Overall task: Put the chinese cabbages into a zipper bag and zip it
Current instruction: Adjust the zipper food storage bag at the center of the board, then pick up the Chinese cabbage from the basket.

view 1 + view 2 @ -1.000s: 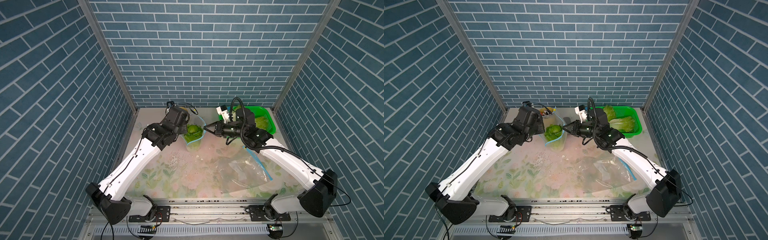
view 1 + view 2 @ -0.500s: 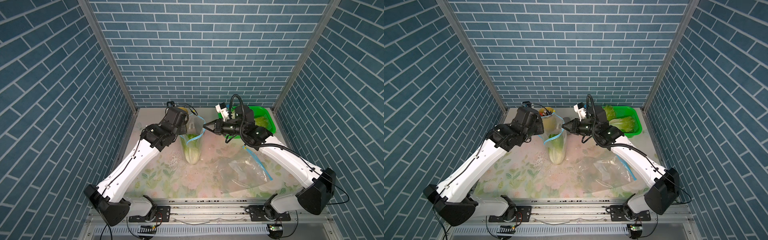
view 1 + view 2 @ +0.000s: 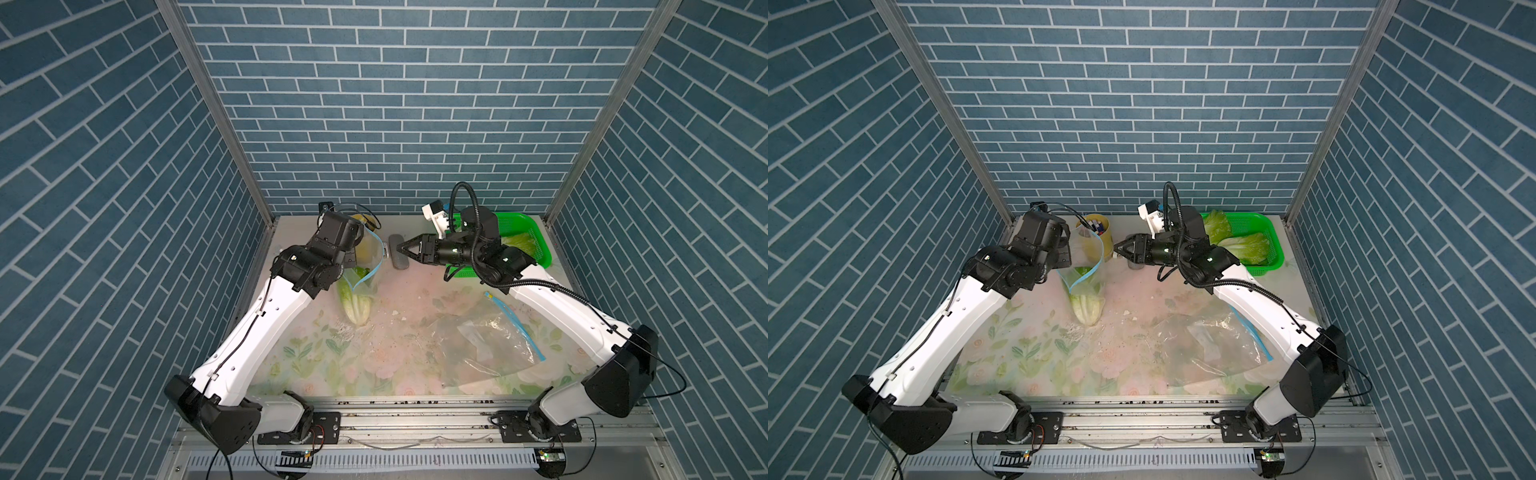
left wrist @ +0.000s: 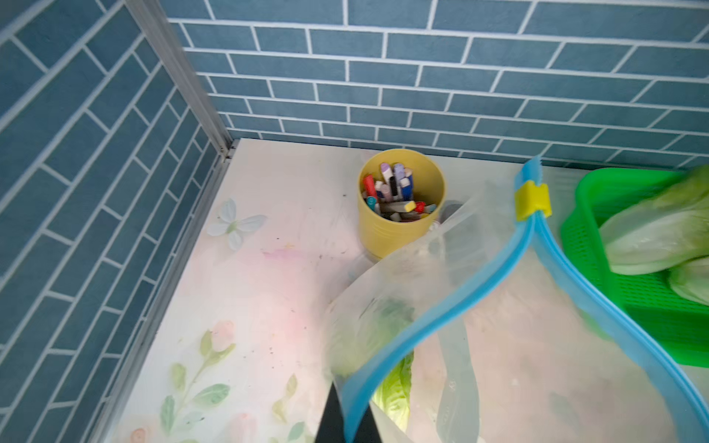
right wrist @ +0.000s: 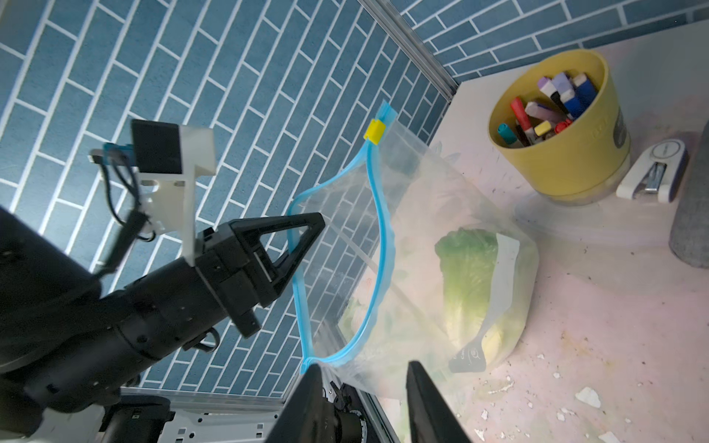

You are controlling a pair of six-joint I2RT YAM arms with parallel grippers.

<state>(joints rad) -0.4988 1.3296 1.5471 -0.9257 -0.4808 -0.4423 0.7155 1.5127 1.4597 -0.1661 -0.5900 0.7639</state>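
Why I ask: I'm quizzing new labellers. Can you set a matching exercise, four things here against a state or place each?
Things
1. left claw
2. right claw
3. yellow cup
4. green basket

States
A. holds two cabbages
B. open, jaws apart
C. full of markers
D. shut on the blue rim of the zipper bag

Pairs: 1-D, 2-B, 3-C, 4-A
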